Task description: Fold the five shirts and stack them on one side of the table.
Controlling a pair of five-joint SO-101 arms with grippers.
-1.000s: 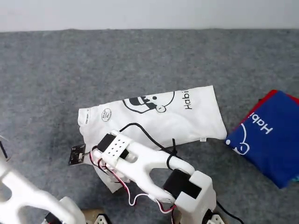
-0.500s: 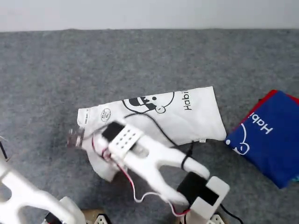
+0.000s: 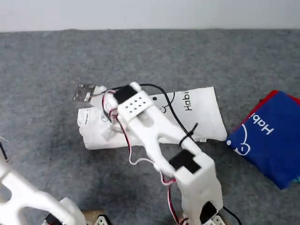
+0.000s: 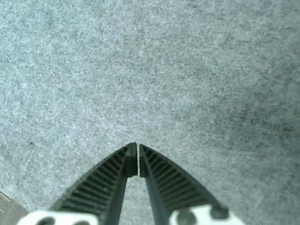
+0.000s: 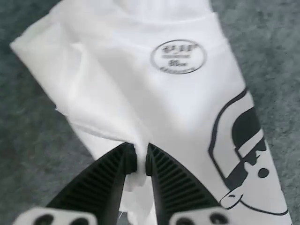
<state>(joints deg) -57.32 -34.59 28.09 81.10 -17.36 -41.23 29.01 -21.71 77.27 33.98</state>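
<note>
My right claw [image 5: 138, 161] is clamped on a bunched fold of the white cloth shirt with a black cartoon print [image 5: 187, 103]. Both ribbed jaws are pressed onto the fabric, with a little tuft squeezed between the tips. The pinch sits at the shirt's long edge near the collar end, just beside the round printed neck label [image 5: 178, 56]. The cartoon print runs away from the claw along the shirt's length.

From the high view, the right arm [image 3: 154, 131] reaches across the white cloth shirt [image 3: 201, 115], which lies folded into a long band on the grey felt-covered table [image 3: 140, 56]. The collar end looks rumpled under the arm; the far end lies flat.

My left claw [image 4: 138, 159] is closed, tips meeting with nothing between them, above bare grey table. The left arm [image 3: 23, 197] sits well apart from the white cloth shirt, off its collar end.

Beyond the shirt's opposite end, touching it at one corner, a folded blue shirt with white lettering [image 3: 272, 140] lies on a red folded cloth [image 3: 269, 96].
</note>
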